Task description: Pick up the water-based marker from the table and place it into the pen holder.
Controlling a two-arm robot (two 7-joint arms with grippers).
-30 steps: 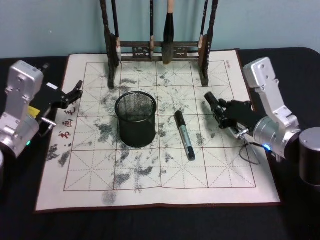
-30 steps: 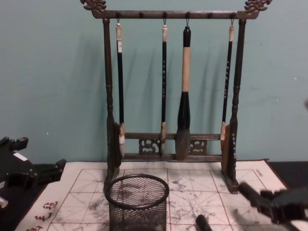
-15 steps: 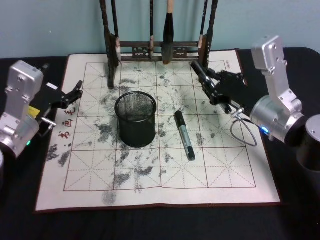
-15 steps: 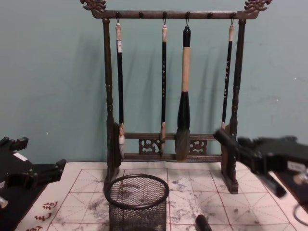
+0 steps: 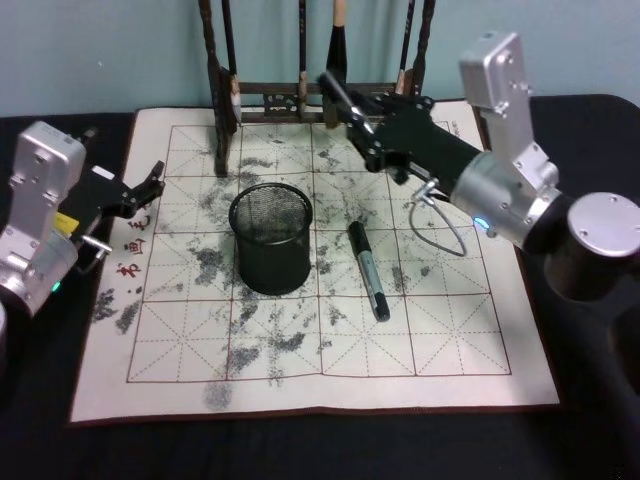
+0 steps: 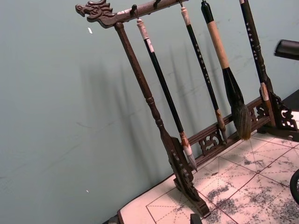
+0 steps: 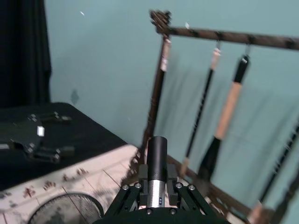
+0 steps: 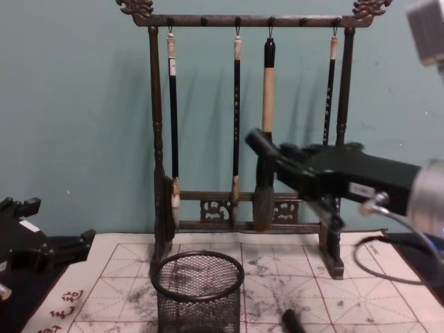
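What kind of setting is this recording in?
Most likely an indoor calligraphy practice desk. A red-gridded, ink-stained calligraphy mat covers the dark table. A wooden brush rack hung with brushes stands at the mat's far edge before a plain teal wall. A black mesh pen holder sits on the mat.

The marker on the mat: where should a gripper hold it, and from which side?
Probably mid-barrel on the marker, from straight above with the right gripper, closing across its width. It lies flat on the mat, apart from the pen holder, with both sides free.
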